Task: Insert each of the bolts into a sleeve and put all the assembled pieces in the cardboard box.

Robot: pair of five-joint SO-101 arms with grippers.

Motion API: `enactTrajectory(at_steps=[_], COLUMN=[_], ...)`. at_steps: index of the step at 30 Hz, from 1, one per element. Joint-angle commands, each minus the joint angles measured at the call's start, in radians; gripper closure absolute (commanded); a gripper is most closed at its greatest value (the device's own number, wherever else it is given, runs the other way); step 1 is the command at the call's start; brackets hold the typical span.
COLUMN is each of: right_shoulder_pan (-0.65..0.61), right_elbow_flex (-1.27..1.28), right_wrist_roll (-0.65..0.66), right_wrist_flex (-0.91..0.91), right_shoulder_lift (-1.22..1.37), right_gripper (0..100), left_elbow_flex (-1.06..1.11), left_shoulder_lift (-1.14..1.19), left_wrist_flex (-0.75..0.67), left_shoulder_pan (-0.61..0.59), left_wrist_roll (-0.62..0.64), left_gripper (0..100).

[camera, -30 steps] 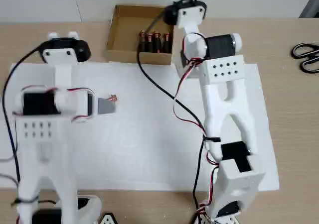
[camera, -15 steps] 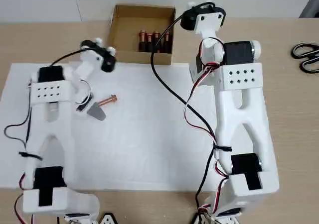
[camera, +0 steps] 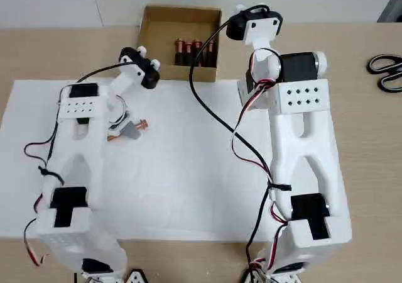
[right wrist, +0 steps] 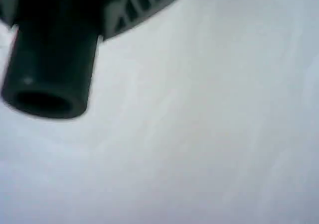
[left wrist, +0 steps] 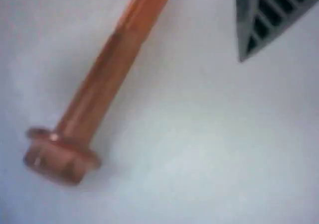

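Note:
A copper bolt [left wrist: 94,99] lies flat on the white sheet [camera: 188,170]; in the high view the bolt [camera: 142,125] pokes out beside my left gripper [camera: 129,131]. That gripper hovers low over it, open, and one grey finger [left wrist: 266,15] stands apart from the shaft. My right gripper [camera: 244,93], mostly hidden under its arm near the box's right corner, is shut on a black sleeve [right wrist: 50,69] held just above the sheet. The cardboard box [camera: 157,44] at the back holds several assembled pieces [camera: 195,51].
Scissors [camera: 386,69] lie on the wooden table at the far right. A black cable [camera: 213,116] runs from the right arm across the sheet. Bare sheet lies between the two arms.
My left arm has swung forward and right, bringing its gripper down over the bolt. The right arm shifted slightly right early on and has since stayed put.

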Motion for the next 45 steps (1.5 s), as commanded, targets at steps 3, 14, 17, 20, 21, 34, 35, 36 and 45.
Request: enactTrajectory(at_steps=[3, 14, 17, 20, 21, 34, 35, 36, 45], right_shoulder_pan=[0.002, 0.002, 0.002, 0.002, 0.002, 0.002, 0.002, 0.002, 0.002], right_elbow_flex=[-0.006, -0.006, -0.006, -0.006, -0.006, -0.006, -0.006, -0.006, -0.006], right_wrist_roll=[0.012, 0.012, 0.012, 0.012, 0.012, 0.012, 0.012, 0.012, 0.012], right_wrist_flex=[0.004, 0.004, 0.002, 0.002, 0.002, 0.002, 0.002, 0.002, 0.002], right_shoulder_lift=[-0.064, -0.058, -0.058, -0.058, -0.056, -0.056, -0.056, -0.056, -0.058], right_gripper=[99.5, 99.5, 99.5, 99.5, 99.5, 99.5, 99.5, 99.5, 99.5], left_elbow_flex=[-0.136, -0.278, -0.285, -0.286, -0.286, -0.286, -0.286, -0.286, -0.602], left_shoulder_lift=[0.081, 0.249, 0.279, 0.298, 0.301, 0.367, 0.365, 0.362, 0.359], left_wrist_flex=[-0.012, 0.044, 0.043, 0.037, 0.037, 0.040, 0.051, 0.061, 0.382], left_shoulder_pan=[0.026, 0.026, 0.026, 0.026, 0.026, 0.034, 0.035, 0.037, 0.072], left_wrist_roll=[-0.006, -0.005, -0.005, -0.005, -0.005, 0.000, 0.000, 0.000, 0.100], left_gripper=[71, 81, 81, 81, 81, 100, 99, 99, 99])
